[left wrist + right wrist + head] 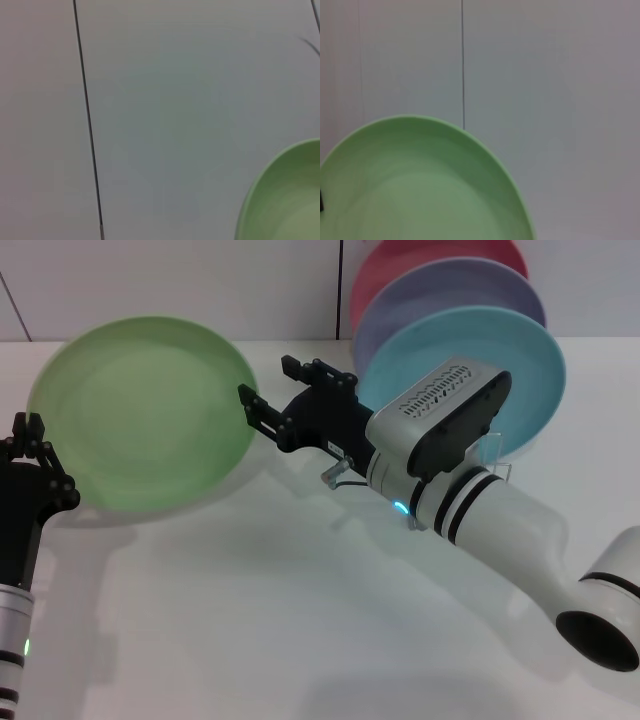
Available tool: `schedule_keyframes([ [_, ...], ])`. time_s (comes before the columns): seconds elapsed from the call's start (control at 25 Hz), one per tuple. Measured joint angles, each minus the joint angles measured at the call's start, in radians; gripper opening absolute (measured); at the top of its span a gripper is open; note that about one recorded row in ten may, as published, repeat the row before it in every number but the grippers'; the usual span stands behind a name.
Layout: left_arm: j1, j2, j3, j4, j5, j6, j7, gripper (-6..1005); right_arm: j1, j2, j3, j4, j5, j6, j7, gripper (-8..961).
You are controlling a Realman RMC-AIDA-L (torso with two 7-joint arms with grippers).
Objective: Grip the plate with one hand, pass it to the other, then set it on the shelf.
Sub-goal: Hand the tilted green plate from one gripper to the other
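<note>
The light-green plate hangs tilted above the white table at the left, casting a shadow below it. My left gripper is shut on its near-left rim and carries it. My right gripper is open at the plate's right rim, one finger at the edge. The plate also shows in the left wrist view and large in the right wrist view. The wire shelf is mostly hidden behind my right arm.
A turquoise plate, a purple plate and a red plate stand upright at the back right. A white panelled wall runs behind the table. My right forearm crosses the table's middle right.
</note>
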Motion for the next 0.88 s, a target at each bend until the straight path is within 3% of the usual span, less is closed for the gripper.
schedule_keyframes([
  [0.28,-0.002,0.0,0.008,0.0,0.0,0.0,-0.005,32,0.008,0.001,0.0,-0.013,0.002,0.015,0.004,636],
  [0.88,-0.007,0.0,0.014,-0.001,0.0,0.0,-0.007,32,0.009,0.003,0.0,-0.015,0.0,0.025,0.008,540],
])
